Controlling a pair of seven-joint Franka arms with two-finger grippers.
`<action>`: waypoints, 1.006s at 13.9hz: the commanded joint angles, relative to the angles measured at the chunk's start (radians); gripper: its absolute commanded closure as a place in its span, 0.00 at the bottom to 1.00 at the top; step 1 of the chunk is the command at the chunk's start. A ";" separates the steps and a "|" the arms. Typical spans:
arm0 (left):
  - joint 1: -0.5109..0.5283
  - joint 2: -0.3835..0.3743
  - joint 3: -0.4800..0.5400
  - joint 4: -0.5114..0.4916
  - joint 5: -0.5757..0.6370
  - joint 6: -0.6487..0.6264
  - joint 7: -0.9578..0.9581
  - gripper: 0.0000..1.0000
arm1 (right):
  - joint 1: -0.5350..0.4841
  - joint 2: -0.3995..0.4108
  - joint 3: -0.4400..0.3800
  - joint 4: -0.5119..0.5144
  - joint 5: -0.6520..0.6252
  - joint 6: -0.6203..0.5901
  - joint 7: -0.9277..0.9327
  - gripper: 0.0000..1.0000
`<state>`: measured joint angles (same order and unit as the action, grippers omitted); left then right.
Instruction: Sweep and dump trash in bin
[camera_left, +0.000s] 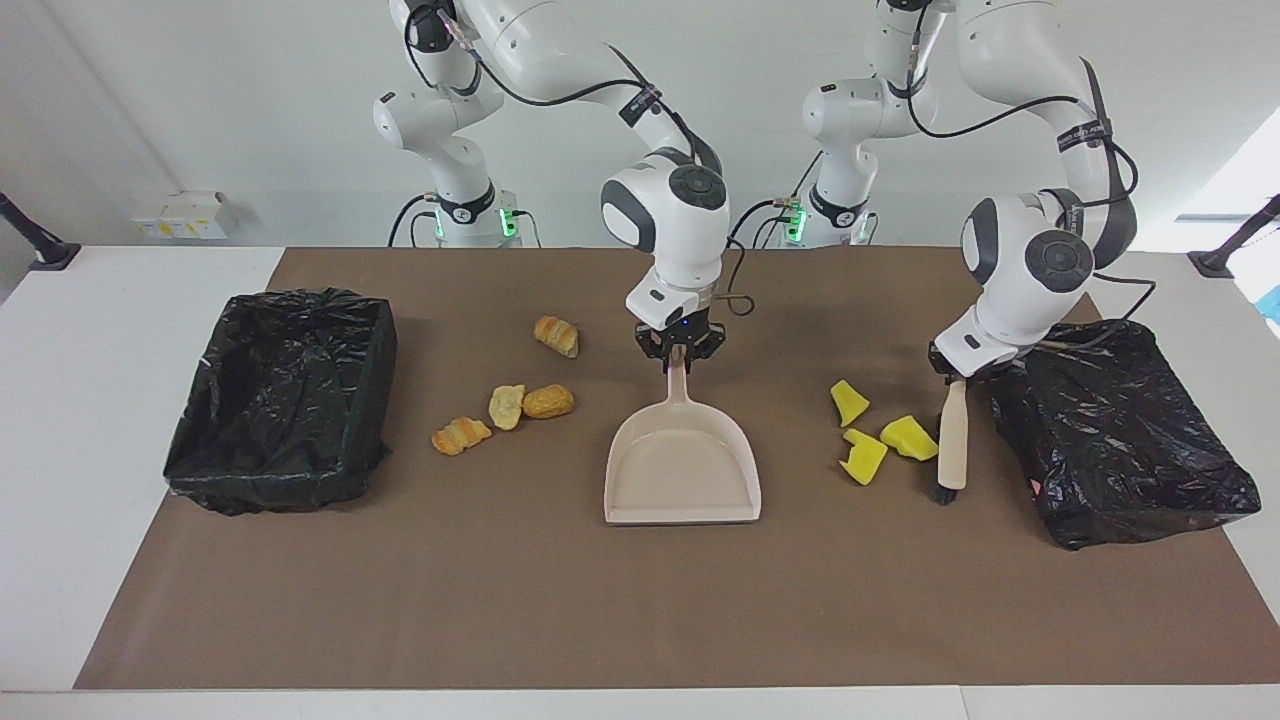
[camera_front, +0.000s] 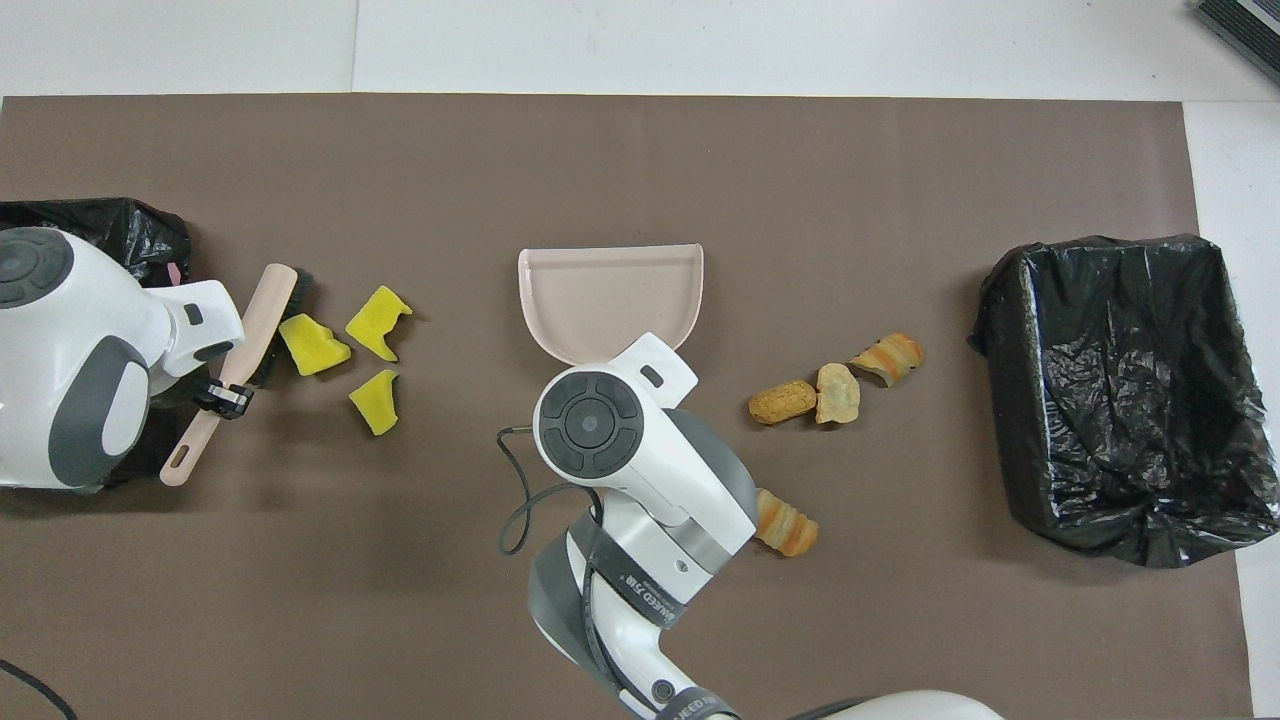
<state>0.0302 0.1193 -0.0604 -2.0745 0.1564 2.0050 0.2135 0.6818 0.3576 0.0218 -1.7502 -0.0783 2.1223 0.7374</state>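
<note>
- Brown paper covers my table; I read across the facing view.
- At the right arm's end sits a black-lined bin; I see only liner inside.
- Beside it lie four bread pieces, one of them nearer the robots.
- Mid-table, my right gripper is clamped on the handle of the pink dustpan, whose pan holds nothing.
- Three yellow chunks lie between dustpan and brush.
- My left gripper is closed on the brush, which touches one chunk.
- At the left arm's end is a second black-lined bin; its contents I cannot make out.
</note>
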 joint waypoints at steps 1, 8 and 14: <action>-0.070 -0.070 0.010 -0.070 -0.049 -0.054 -0.100 1.00 | -0.031 -0.095 0.006 -0.014 0.017 -0.108 -0.148 1.00; -0.142 -0.084 0.013 0.011 -0.049 -0.087 -0.143 1.00 | -0.152 -0.173 0.006 -0.018 0.017 -0.318 -0.825 1.00; -0.112 -0.032 0.017 0.070 -0.047 0.090 0.047 1.00 | -0.237 -0.183 0.006 -0.106 0.017 -0.205 -1.294 1.00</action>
<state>-0.0977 0.0677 -0.0420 -2.0194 0.1175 2.0643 0.1983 0.4627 0.2037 0.0175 -1.7944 -0.0727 1.8437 -0.4491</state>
